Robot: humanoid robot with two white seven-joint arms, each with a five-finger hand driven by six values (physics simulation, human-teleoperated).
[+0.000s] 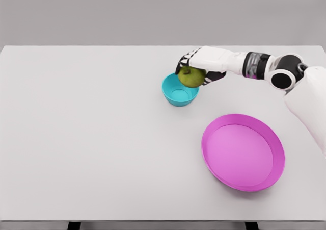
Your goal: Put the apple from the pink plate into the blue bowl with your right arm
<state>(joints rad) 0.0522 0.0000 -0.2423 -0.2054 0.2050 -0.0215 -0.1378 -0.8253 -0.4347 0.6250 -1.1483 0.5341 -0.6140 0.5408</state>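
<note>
Head view, single frame. White table [91, 138] fills most of the field, grey wall behind.

Right arm enters from the 3 o'clock edge, white shell with dark joint bands, reaching across toward the upper centre. Right hand [196, 67] is closed around the apple [191, 77]; fingers [184, 62] curl over the top and far side of the fruit, the palm covering its upper right.

Apple: yellow-green, slightly mottled, held above the 1 o'clock part of the blue bowl's rim. It overlaps the rim in this view; whether it touches the bowl or hangs just clear of it I cannot tell from this angle.

Blue bowl [175, 95]: turquoise, small, upright, sitting just above and right of the table's centre. Inside shows bare on the left and bottom.

Pink plate [243, 152]: magenta, wide and shallow, at about 4 o'clock from the bowl, well apart from it, near the table's front right. Nothing lies on it; rim slightly raised all round.

Left arm does not show anywhere in the frame.

Two dark table legs [74, 225] peek out below the front edge.
</note>
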